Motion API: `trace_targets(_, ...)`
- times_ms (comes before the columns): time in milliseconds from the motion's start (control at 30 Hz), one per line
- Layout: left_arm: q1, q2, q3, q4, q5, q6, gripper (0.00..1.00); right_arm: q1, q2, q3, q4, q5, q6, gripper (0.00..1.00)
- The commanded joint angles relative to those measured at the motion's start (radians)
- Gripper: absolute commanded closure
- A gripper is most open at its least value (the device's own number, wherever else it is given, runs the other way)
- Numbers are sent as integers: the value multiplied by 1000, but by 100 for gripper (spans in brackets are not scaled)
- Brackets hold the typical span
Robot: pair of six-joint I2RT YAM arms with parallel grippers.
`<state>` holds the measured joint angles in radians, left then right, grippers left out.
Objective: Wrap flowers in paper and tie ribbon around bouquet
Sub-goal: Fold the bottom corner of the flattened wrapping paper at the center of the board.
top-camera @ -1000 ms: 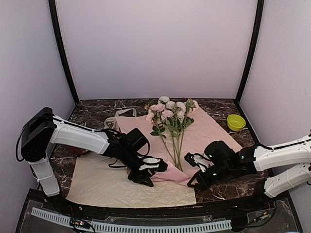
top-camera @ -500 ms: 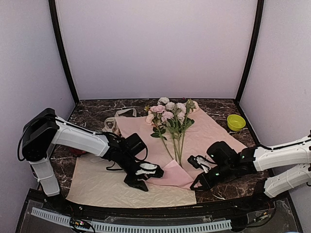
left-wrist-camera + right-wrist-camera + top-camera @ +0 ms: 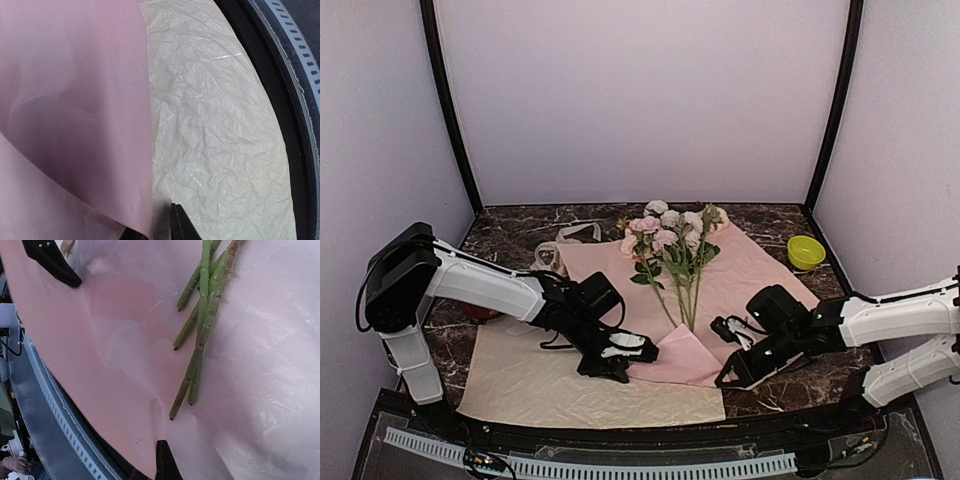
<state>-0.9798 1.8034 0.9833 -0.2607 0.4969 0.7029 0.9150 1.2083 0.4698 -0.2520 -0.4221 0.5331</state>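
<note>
The pink paper [image 3: 740,275] lies spread on the table. The flowers [image 3: 670,235] rest on it, heads at the far side and green stems [image 3: 200,325] pointing toward me. My left gripper [image 3: 623,351] is low at the paper's near left edge. That edge hangs between its jaws in the left wrist view [image 3: 152,227], with a thin gap beside the right finger [image 3: 177,225]. My right gripper [image 3: 728,372] is shut on the paper's near edge just below the stem ends [image 3: 159,460]. A tan ribbon [image 3: 563,233] loops at the paper's far left corner.
A cream-beige sheet [image 3: 535,380] lies under the pink paper at the near left. A yellow-green bowl [image 3: 806,251] stands at the far right. A small red object [image 3: 480,312] sits behind the left arm. The table's front rail [image 3: 620,465] runs close below both grippers.
The left gripper's jaws have narrowed around the paper's near left edge. The lifted near fold of the paper has dropped lower. The right gripper has shifted slightly with the paper still pinched.
</note>
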Motion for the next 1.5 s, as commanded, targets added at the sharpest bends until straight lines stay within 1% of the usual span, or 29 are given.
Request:
trace_targets(0, -2, 7, 44, -72, 4, 10, 92, -12, 12, 71, -62, -35, 9, 100)
trace_targets(67, -2, 3, 62, -112, 27, 19, 100, -13, 20, 92, -72, -70, 16, 100)
trace_targets(100, -2, -2, 67, -121, 32, 21, 100, -13, 28, 100, -82, -70, 16, 100)
trace_targets(267, 14, -9, 78, -138, 27, 9, 100, -43, 70, 124, -146, -17, 5, 100)
trace_targets(433, 42, 13, 125, -159, 6, -14, 100, -129, 105, 132, -148, -1, -5, 100)
trace_targets(600, 55, 30, 146, -173, -21, -30, 100, -158, 101, 153, -132, 13, -32, 100)
trace_targets(633, 56, 32, 147, -176, -20, -28, 96, -167, 107, 157, -128, 14, -40, 100)
trace_targets(667, 56, 34, 148, -178, -19, -30, 85, -172, 114, 163, -128, 9, -51, 100)
trace_targets(700, 56, 33, 151, -184, -15, -34, 78, -172, 126, 174, -130, 1, -65, 100)
trace_targets(800, 56, 14, 151, -206, 47, -30, 57, -173, 148, 190, -136, -21, -88, 100)
trace_targets(833, 56, 3, 137, -182, 68, -31, 52, -173, 150, 192, -135, -24, -92, 100)
trace_targets(867, 56, -8, 115, -146, 69, -41, 48, -174, 153, 192, -135, -32, -97, 100)
trace_targets(933, 55, -14, 74, -81, 58, -48, 46, -174, 161, 197, -144, -50, -106, 100)
trace_targets(967, 55, -7, 70, -68, 48, -48, 47, -174, 165, 199, -148, -52, -108, 100)
trace_targets(1000, 55, 8, 72, -58, 32, -52, 50, -175, 168, 201, -154, -52, -111, 100)
trace_targets(1033, 55, 25, 83, -61, 15, -53, 56, -176, 172, 205, -159, -51, -114, 100)
trace_targets(1067, 55, 46, 96, -72, 2, -54, 65, -177, 175, 208, -164, -50, -117, 100)
trace_targets(1100, 55, 64, 110, -87, -7, -50, 70, -178, 178, 210, -170, -50, -120, 100)
trace_targets(1167, 55, 87, 122, -113, -15, -46, 80, -180, 180, 211, -181, -48, -126, 100)
trace_targets(1267, 55, 72, 104, -132, -2, -27, 97, -185, 173, 208, -207, -37, -135, 100)
trace_targets(1300, 55, 66, 98, -144, 6, -18, 100, -187, 170, 211, -225, -26, -139, 100)
trace_targets(1467, 55, 56, 115, -237, 18, 15, 100, -192, 160, 226, -302, -4, -174, 100)
